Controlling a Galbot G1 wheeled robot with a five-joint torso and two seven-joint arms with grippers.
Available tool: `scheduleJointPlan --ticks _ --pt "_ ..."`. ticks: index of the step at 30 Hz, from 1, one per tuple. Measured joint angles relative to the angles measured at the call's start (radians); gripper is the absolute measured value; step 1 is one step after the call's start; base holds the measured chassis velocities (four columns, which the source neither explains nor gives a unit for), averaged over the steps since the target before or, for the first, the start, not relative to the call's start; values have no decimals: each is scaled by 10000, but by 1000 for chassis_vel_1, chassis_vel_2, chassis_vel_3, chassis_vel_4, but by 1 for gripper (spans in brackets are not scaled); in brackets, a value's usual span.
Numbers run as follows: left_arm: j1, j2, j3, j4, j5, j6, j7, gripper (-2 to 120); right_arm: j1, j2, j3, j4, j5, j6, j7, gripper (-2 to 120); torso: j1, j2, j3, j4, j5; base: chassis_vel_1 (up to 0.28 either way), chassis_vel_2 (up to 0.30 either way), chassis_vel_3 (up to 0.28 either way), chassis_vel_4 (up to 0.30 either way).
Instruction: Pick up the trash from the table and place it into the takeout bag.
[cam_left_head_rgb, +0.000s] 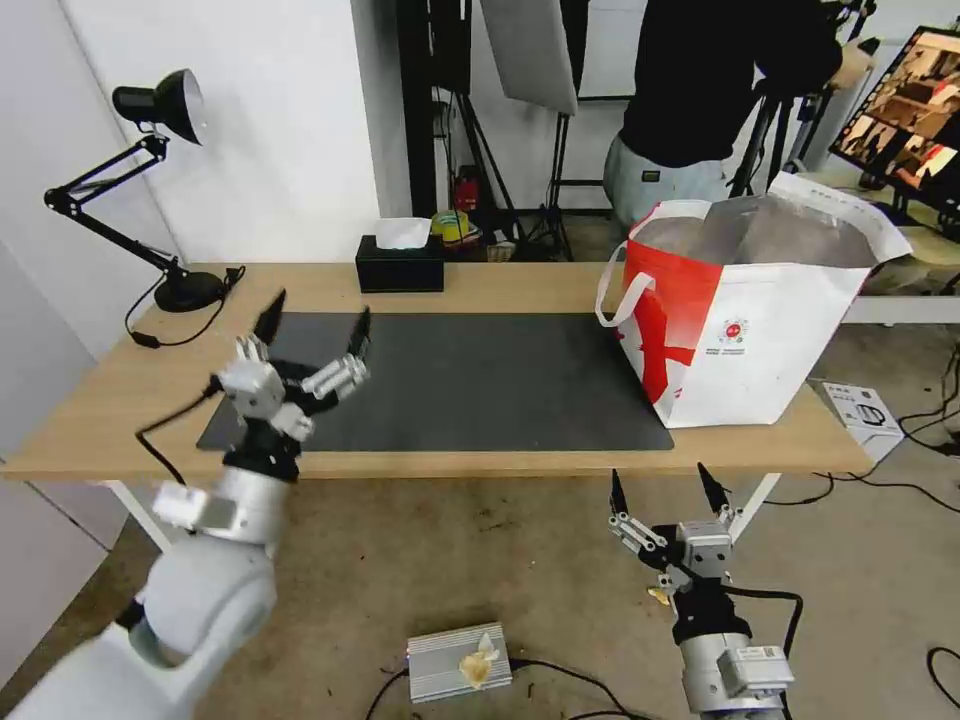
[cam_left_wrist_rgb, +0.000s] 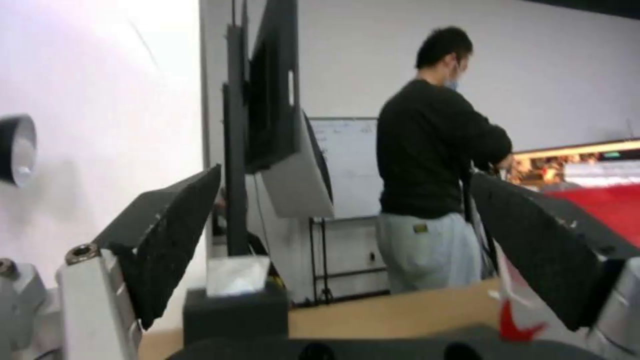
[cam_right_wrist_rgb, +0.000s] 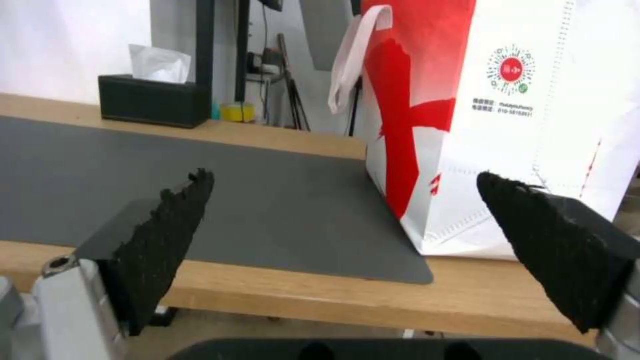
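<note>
The takeout bag (cam_left_head_rgb: 760, 340) stands upright and open on the right end of the table (cam_left_head_rgb: 500, 285), partly on the dark grey mat (cam_left_head_rgb: 480, 380). Its silver lining shows at the mouth. The trash is out of view; the mat is bare. My left gripper (cam_left_head_rgb: 318, 312) hovers open over the mat's left part, holding nothing. My right gripper (cam_left_head_rgb: 660, 480) is open and low in front of the table's front edge, pointing up toward the bag. In the right wrist view the bag (cam_right_wrist_rgb: 507, 125) rises just beyond the open right gripper (cam_right_wrist_rgb: 345, 176).
A black tissue box (cam_left_head_rgb: 400, 268) sits at the table's back edge. A black desk lamp (cam_left_head_rgb: 170, 200) stands at the back left. A person (cam_left_head_rgb: 700, 100) stands behind the table near the bag. A silver box (cam_left_head_rgb: 455, 660) and cables lie on the floor.
</note>
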Motion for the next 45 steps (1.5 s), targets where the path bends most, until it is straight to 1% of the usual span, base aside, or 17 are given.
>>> scheduleJointPlan --ticks 3,4,6,10,12,14,18,20,27,36,45 --pt "280 -120 -46 -13 254 -21 179 100 0 0 0 0 0 0 0 100 1 0 0 0 1 0 0 0 0" --pt "496 -214 -123 8 367 -55 359 100 0 0 0 0 0 0 0 100 0 0 0 -2 1 0 0 0 0" --pt "646 -269 -178 23 431 -78 406 100 0 0 0 0 0 0 0 100 0 0 0 -2 1 0 0 0 0" --pt "1587 -594 -452 50 1049 -345 646 100 0 0 0 0 0 0 0 100 0 0 0 0 0 0 0 0 0" --pt "1702 -636 -460 56 1143 -399 665 100 0 0 0 0 0 0 0 100 0 0 0 1 0 0 0 0 0" --pt "2023 -852 -441 92 1540 -594 680 100 0 0 0 0 0 0 1 100 0 0 0 1 0 0 0 0 0" --pt "2267 -1155 -340 281 2025 -873 627 100 0 0 0 1 0 0 0 100 0 0 0 0 0 0 0 0 0" --pt "2409 -1251 -291 377 2254 -944 452 100 0 0 0 0 0 0 0 100 0 0 1 0 0 0 0 0 0" --pt "2908 -1476 -228 627 2574 -1289 384 100 0 0 0 0 0 0 0 100 1 0 1 0 0 0 0 0 0" --pt "3659 -1468 -242 877 2958 -1770 262 100 0 0 0 0 0 0 0 100 1 0 0 0 -1 0 0 0 0" --pt "3914 -1650 -207 1079 3026 -1943 55 100 0 0 0 0 0 0 0 100 1 0 0 0 0 0 0 0 0"
